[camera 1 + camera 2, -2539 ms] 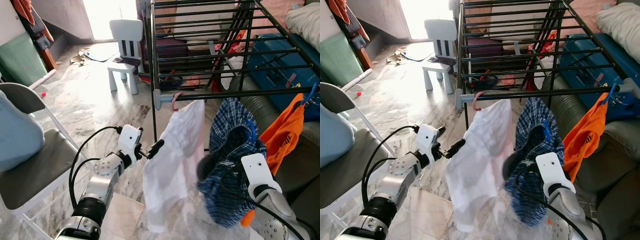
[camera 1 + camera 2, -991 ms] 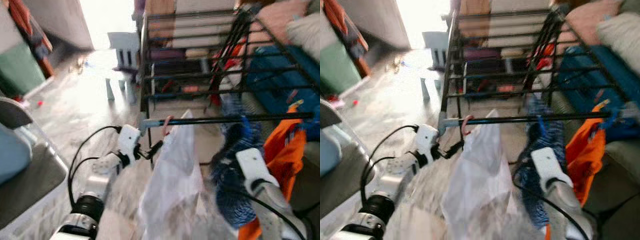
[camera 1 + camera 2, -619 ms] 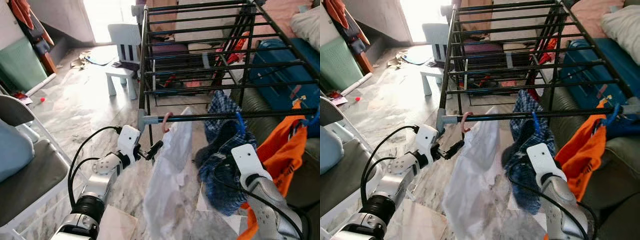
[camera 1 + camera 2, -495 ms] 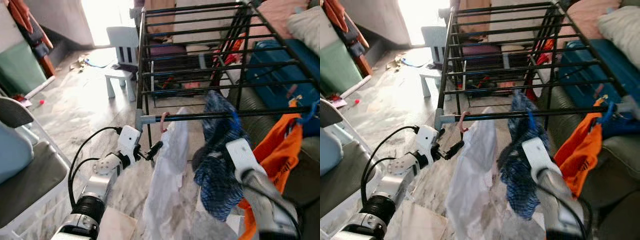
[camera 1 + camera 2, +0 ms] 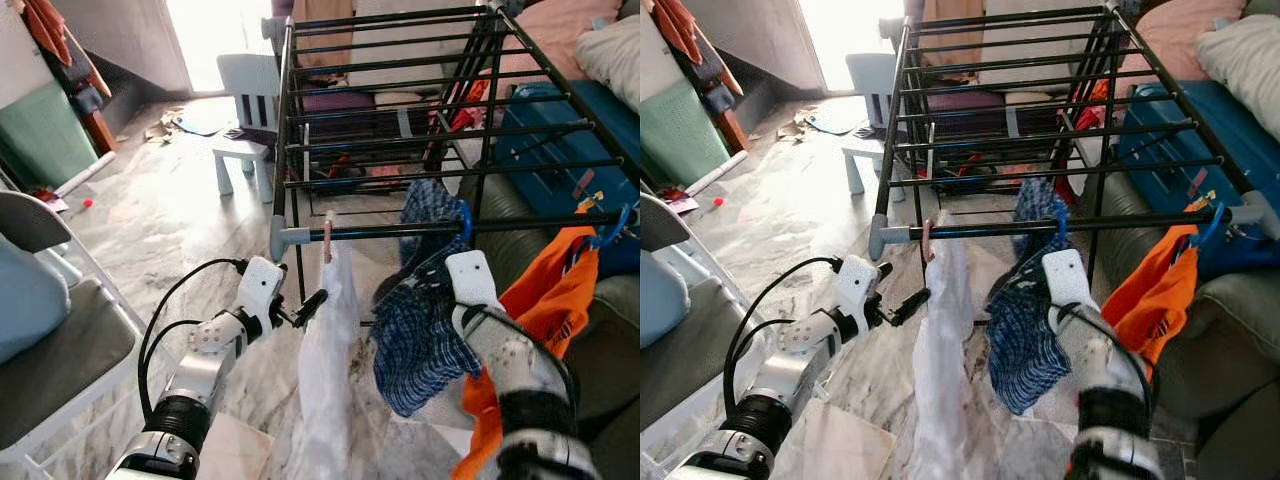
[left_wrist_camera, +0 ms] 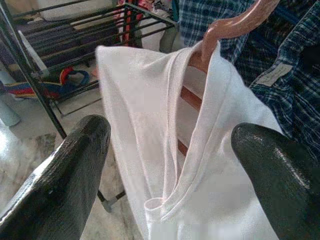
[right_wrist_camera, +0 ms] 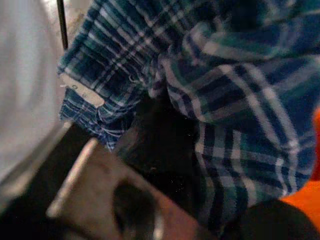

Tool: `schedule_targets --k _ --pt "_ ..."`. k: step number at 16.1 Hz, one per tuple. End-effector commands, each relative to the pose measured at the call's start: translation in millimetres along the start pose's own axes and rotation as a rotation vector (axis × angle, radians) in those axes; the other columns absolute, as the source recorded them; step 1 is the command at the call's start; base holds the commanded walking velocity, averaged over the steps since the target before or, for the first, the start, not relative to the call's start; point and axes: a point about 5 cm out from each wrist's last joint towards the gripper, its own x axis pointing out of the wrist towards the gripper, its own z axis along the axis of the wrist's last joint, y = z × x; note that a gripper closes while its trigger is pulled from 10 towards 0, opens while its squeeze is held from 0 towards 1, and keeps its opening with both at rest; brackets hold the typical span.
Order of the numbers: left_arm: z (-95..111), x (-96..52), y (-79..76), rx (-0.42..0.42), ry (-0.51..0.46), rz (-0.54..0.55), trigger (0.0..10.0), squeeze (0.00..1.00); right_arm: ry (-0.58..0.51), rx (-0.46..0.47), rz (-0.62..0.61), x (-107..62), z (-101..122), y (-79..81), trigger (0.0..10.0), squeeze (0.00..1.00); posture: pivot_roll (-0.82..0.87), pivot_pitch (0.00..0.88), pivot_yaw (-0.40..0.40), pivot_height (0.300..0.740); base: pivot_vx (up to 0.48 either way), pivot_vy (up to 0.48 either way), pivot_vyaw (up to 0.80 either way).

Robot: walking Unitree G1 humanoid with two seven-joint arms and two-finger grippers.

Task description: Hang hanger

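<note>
Both arms are silver metal with white wrist boxes, looping black cables and long black fingers (image 6: 65, 170).

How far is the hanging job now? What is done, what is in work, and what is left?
Done: the white shirt on its pink hanger and the orange garment on its blue hook hang from the rack's front bar. In hand: the right hand is buried in the blue plaid shirt, whose blue hanger sits at the bar. Left: release it. The left hand, open, waits beside the white shirt.
</note>
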Motion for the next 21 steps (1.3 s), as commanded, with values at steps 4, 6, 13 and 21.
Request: schedule_targets --k 4,6,13,21 --pt "-5 -3.1 1.1 0.015 0.033 -0.003 10.0 0.00 0.038 0.049 -0.080 7.6 -10 -18.9 10.0 0.00 0.06 0.000 0.058 0.740 0.000 0.000 0.00" --pt "-5 -2.4 -0.4 0.018 0.040 -0.010 10.0 0.00 0.052 0.059 -0.104 8.9 -18 -29.0 10.0 0.00 0.06 0.000 0.061 0.740 0.000 0.000 0.00" --pt "-7 0.2 -2.7 0.027 0.059 -0.016 10.0 0.00 0.013 0.017 -0.096 11.7 -16 -36.3 10.0 1.00 0.06 0.000 0.058 0.740 0.000 0.000 0.00" --pt "-8 5.4 -7.6 0.038 0.071 -0.017 10.0 0.00 -0.126 -0.261 -0.045 -18.3 -27 -36.6 10.0 1.00 0.02 0.000 0.072 0.740 0.000 0.000 0.00"
